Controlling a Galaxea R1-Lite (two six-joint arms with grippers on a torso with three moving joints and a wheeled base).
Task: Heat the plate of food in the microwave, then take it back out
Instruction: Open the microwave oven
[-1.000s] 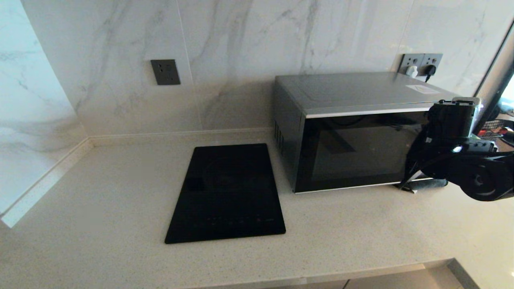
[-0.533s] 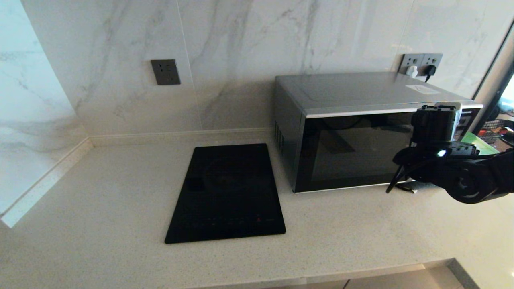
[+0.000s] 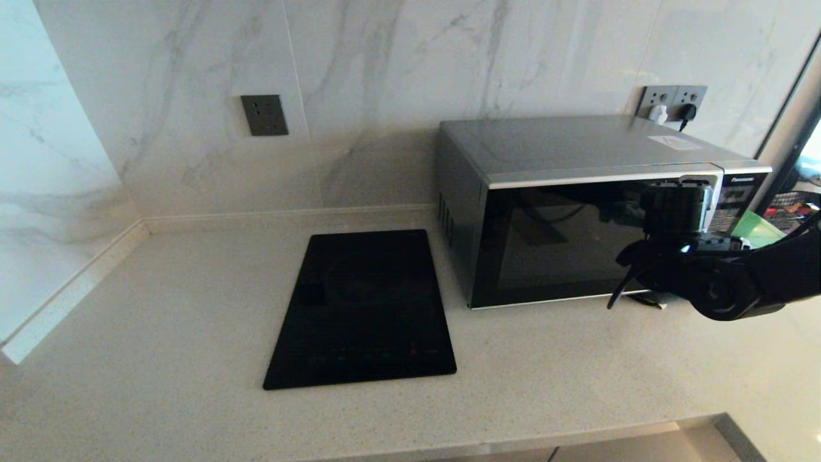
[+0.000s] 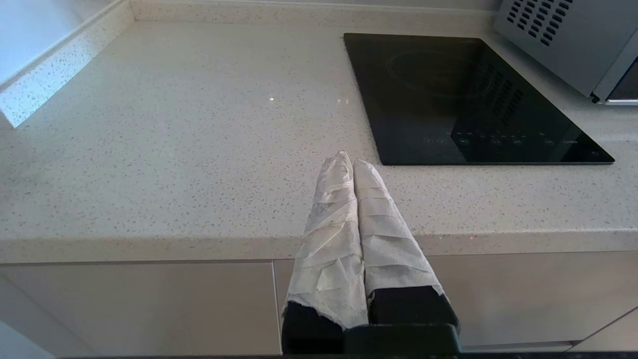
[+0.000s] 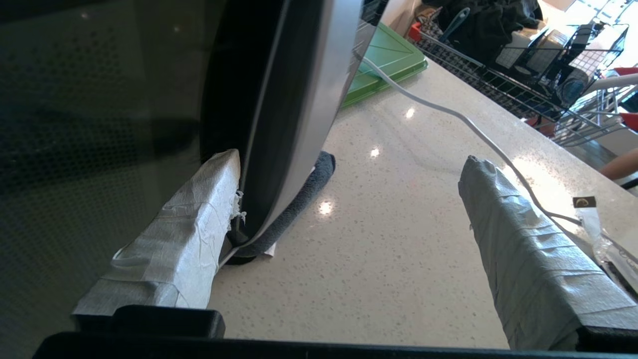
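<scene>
We're sliding the right tool (image 5: 349, 184), spread wide, leftward onto the microwave (image 3: 577, 212) handle (image 5: 294, 114) at the counter's right edge; door-opening imminent. Left tool (image 4: 349, 164) clenched, parked. Plate of food unseen.

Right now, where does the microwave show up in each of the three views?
Head view: microwave right of centre, against the wall, door shut.
Left wrist view: only its vented grey side, in the picture's upper right corner.
Right wrist view: dark door glass and curved silver handle fill the picture's left half.
Shared landmark: the speckled countertop under it.
</scene>
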